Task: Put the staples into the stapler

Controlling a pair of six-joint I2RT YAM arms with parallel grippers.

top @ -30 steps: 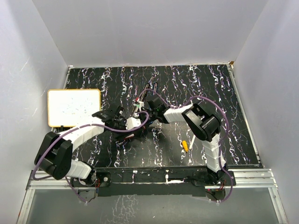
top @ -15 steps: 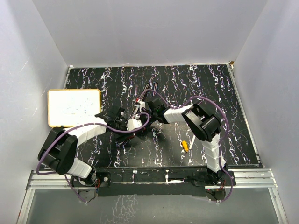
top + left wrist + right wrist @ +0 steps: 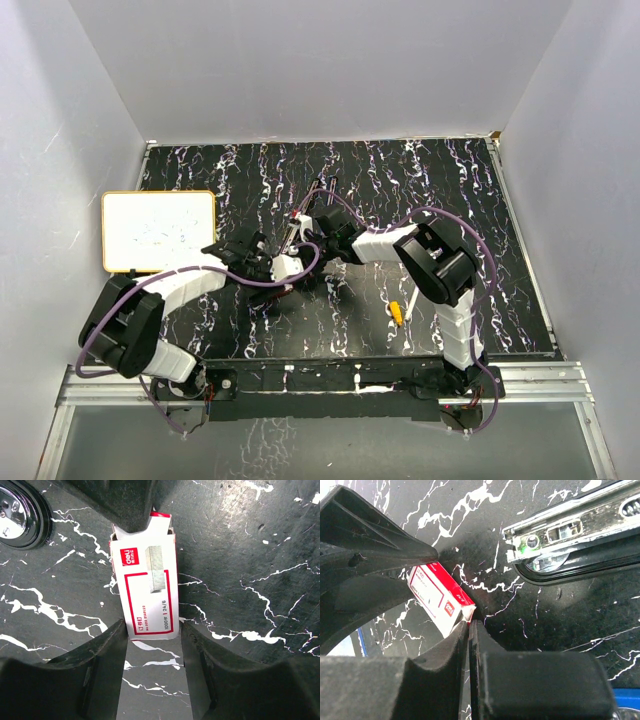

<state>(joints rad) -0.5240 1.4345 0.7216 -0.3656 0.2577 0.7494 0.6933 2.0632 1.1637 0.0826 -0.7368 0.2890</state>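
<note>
The box of staples (image 3: 147,590) lies flat on the black marbled worktop (image 3: 420,190), label up, lengthwise between the two grippers. The left gripper (image 3: 152,626) straddles the box's near end. Its fingers are spread to about the box's width, one close against each long edge, but I cannot tell whether they press it. At the box's far end, where the white flaps look loose, the right gripper (image 3: 469,624) has its fingers pressed together, with the tip against that end. The stapler (image 3: 570,527) lies opened near that far end with its metal rail bared, apart from the box. A yellow-tipped pen (image 3: 398,312) lies well to the box's right. A yellow-framed whiteboard (image 3: 158,230) lies well to the box's left.
</note>
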